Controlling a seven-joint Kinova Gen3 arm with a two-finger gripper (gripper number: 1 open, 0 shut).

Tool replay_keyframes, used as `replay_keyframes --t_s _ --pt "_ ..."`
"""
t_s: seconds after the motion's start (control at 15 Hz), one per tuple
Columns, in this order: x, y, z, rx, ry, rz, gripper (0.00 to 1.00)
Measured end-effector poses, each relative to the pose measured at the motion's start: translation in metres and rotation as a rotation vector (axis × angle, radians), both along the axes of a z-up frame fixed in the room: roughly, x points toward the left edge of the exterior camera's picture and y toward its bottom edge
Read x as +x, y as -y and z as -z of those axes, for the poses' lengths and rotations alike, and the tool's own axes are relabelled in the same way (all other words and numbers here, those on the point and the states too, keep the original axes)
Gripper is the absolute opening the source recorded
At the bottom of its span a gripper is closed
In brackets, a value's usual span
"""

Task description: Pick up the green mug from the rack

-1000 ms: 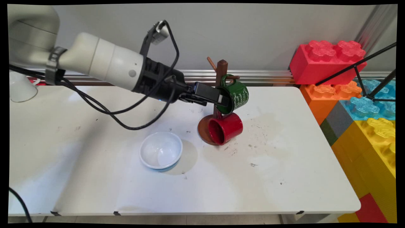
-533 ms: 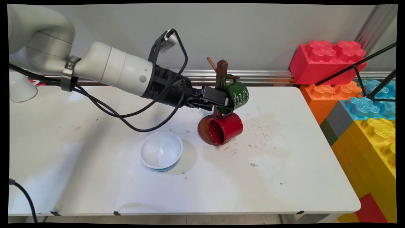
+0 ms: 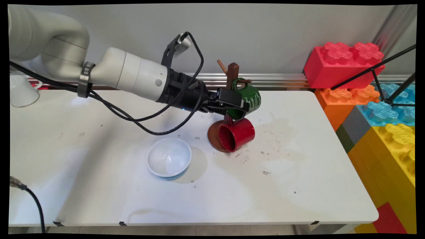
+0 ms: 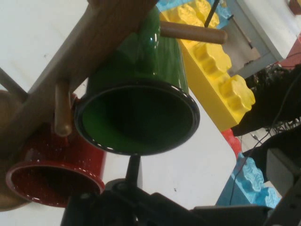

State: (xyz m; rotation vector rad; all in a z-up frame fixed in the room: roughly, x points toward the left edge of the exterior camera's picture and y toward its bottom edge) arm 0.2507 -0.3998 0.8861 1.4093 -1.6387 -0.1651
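At the mug tree [image 3: 232, 71], your gripper [image 3: 244, 107] is reaching the hanging green mug [image 3: 252, 99]; finger state: open; red mug [image 3: 240, 132] hanging below.

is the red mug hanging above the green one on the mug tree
No: the red mug hangs low by the mug tree base, under the green mug, whose handle is hooked on a higher peg.

Bright even light, soft shadow beside bowl [image 3: 169, 161], glare on green mug [image 4: 146, 56]
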Motion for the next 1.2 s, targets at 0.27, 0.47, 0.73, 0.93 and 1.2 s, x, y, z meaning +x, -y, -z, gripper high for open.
replay_keyframes --t_s 0.27,0.47,0.73,0.93,1.2 --pt "-0.006 0.007 0.003 0.010 -0.019 -0.025 1.00" --pt "-0.009 0.010 0.005 0.019 -0.032 -0.041 1.00" --pt "-0.016 0.017 0.008 0.037 -0.051 -0.079 1.00" --pt "-0.021 0.021 0.010 0.056 -0.067 -0.107 1.00" --pt "-0.026 0.023 0.011 0.076 -0.080 -0.129 1.00"
